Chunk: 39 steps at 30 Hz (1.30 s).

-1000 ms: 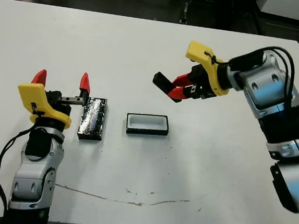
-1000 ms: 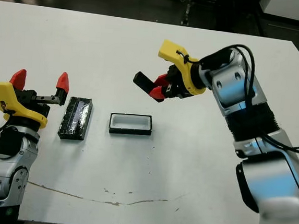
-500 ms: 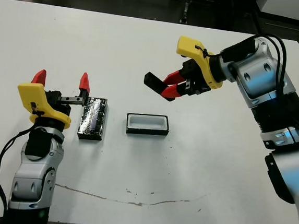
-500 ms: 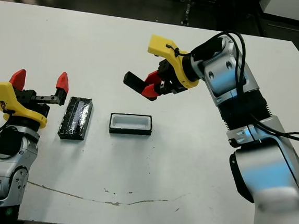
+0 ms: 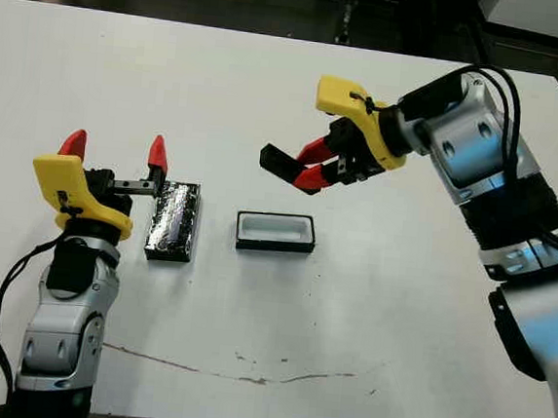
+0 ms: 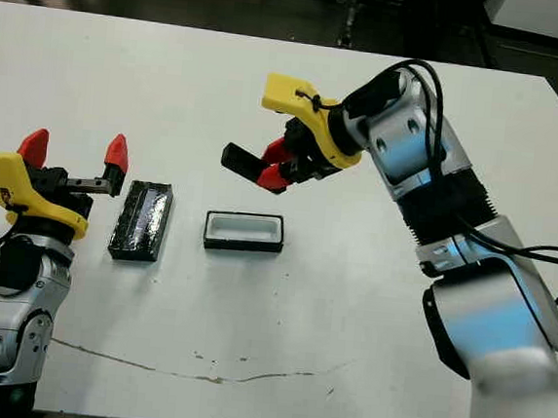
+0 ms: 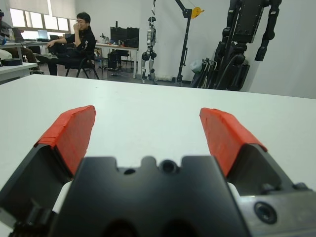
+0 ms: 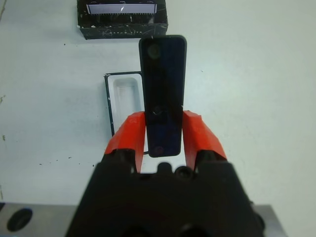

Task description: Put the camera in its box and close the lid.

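Above the box [image 5: 275, 231], slightly toward the far edge of the table [image 5: 271, 81], the right gripper [image 5: 307, 167] hangs in the air with its red fingers [image 8: 129, 136] clamped on the narrow sides of the camera [image 5: 277, 160]; most of the camera's length sticks out past the fingertips, free of the table. Box stands open, white lining up, with bare table on all sides. Left of the box, just apart from it, lies the lid [image 5: 173, 220], long edges parallel to the box's short walls. Left of the lid, the left gripper [image 5: 114, 151] stands spread wide, holding nothing, one finger [image 5: 158, 153] close over the lid's far corner.
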Motion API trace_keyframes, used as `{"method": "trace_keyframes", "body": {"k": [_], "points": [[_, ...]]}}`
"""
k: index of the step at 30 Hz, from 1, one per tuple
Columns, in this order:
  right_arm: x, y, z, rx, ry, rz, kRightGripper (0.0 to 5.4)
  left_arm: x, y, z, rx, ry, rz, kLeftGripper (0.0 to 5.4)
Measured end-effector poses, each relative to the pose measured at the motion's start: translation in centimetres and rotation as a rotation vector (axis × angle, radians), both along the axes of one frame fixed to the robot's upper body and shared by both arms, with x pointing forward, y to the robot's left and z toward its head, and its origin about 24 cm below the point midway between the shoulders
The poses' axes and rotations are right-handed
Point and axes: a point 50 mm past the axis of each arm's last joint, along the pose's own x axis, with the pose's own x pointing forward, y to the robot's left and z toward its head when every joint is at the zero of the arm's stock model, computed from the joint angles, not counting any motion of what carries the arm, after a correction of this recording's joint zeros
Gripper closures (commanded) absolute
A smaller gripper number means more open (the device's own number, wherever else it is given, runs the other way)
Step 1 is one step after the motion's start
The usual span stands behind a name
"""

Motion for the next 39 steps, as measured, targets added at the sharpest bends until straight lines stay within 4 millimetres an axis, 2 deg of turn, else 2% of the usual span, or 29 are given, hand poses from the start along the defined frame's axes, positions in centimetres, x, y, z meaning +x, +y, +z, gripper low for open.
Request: {"method": "trace_keyframes", "body": {"k": [18, 39], "points": [[-0.6, 0.8, -1.0, -0.021, 0.003, 0.04, 3.67, 0.0, -0.1, 0.0, -0.004, 0.0, -0.001, 0.0], [-0.7, 0.8, -2.4, -0.023, 0.046, 0.047, 3.67, 0.0, -0.1, -0.1, -0.007, 0.0, 0.004, 0.0]]}}
